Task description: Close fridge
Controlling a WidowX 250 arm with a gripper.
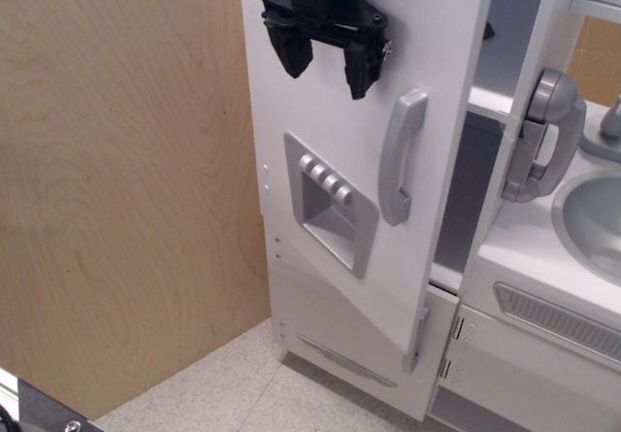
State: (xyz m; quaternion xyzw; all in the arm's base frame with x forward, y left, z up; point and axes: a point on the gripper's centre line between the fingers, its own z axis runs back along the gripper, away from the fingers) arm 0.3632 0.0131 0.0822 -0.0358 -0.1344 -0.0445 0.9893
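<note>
Hanging nearly shut, the tall white fridge door (349, 141) looks light and stiff. The black pincer (327, 55), fingers apart and empty, sits at its 12 o'clock; pushing the flat panel beside the grey vertical handle (401, 157) should suffice.

white fridge (388, 160) door nearly shut

grey sink (594, 220), toy phone (543, 136), wooden wall panel (116, 189)

Black end effector (328, 63) at top, fingers (293, 51) spread apart, pointing down.
</note>
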